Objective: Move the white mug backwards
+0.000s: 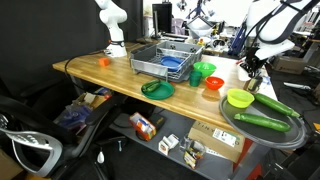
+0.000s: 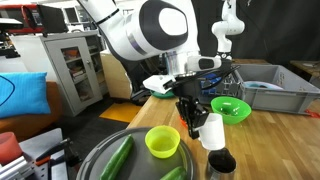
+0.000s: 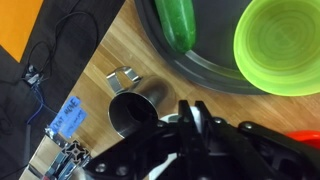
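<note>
The white mug (image 2: 213, 133) is held in the air near the table's end, beside a round dark tray (image 2: 98, 152). My gripper (image 2: 192, 116) comes down from above and is shut on the mug's rim. In the wrist view the two fingers (image 3: 195, 104) pinch a thin white strip of the mug's wall (image 3: 195, 119); the rest of the mug is hidden under the gripper. A shiny metal cup (image 3: 135, 112) stands right beside the mug and also shows in an exterior view (image 2: 221, 164). In an exterior view the gripper (image 1: 254, 70) hangs over the table's far end; I can make out the mug there.
The tray holds a yellow-green bowl (image 2: 163, 141) and cucumbers (image 2: 118, 158). On the table are a green bowl (image 2: 231, 108), a small orange-red bowl (image 1: 213, 83), a green plate (image 1: 157, 89) and a grey dish rack (image 1: 165, 58). A white arm (image 1: 115, 30) stands at the far corner.
</note>
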Controlling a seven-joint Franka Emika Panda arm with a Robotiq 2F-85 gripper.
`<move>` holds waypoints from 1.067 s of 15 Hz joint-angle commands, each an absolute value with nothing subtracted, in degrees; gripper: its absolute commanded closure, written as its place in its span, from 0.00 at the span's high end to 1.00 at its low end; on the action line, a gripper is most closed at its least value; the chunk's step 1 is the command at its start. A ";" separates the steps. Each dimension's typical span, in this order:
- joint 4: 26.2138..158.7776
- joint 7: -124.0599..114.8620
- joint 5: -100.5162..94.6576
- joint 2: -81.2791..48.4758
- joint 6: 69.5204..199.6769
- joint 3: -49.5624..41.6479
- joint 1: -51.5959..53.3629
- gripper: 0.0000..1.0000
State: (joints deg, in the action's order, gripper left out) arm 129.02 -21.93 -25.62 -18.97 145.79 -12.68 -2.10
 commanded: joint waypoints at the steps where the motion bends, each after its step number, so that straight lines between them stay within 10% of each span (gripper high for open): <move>1: 127.88 -24.85 -22.63 -21.09 148.47 -13.30 -1.66 0.02; 16: 123.51 -26.32 -18.67 -27.84 158.43 -14.95 4.43 0.02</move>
State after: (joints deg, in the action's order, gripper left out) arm 124.79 -27.27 -22.51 -25.88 157.56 -15.29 4.87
